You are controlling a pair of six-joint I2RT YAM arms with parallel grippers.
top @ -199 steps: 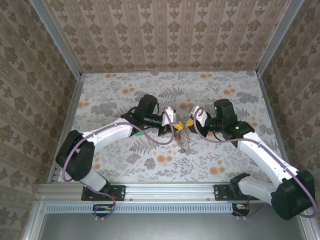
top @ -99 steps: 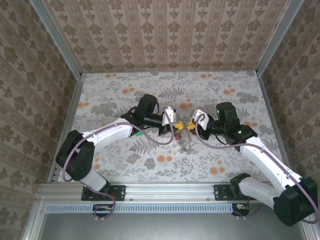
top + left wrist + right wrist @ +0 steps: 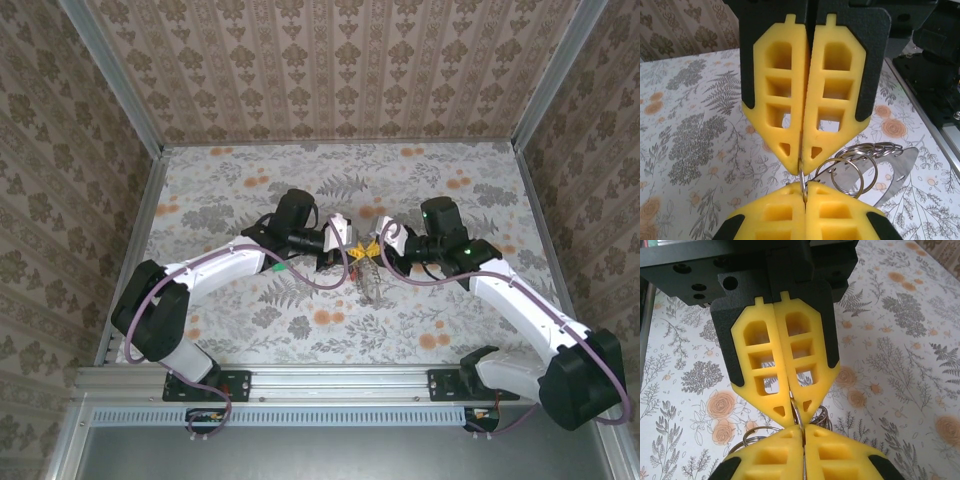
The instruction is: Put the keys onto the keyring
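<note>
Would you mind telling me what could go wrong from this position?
The left gripper and right gripper both pinch one thin metal ring at their very tips, so any uneven pull may slip it free. Their tips nearly meet and may collide. The loose rings hanging beside could snag.

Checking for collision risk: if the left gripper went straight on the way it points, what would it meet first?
The right gripper, whose yellow fingertips face the left gripper tip to tip; both pinch one thin silver metal ring. Contact looks near-immediate, depth unclear.
</note>
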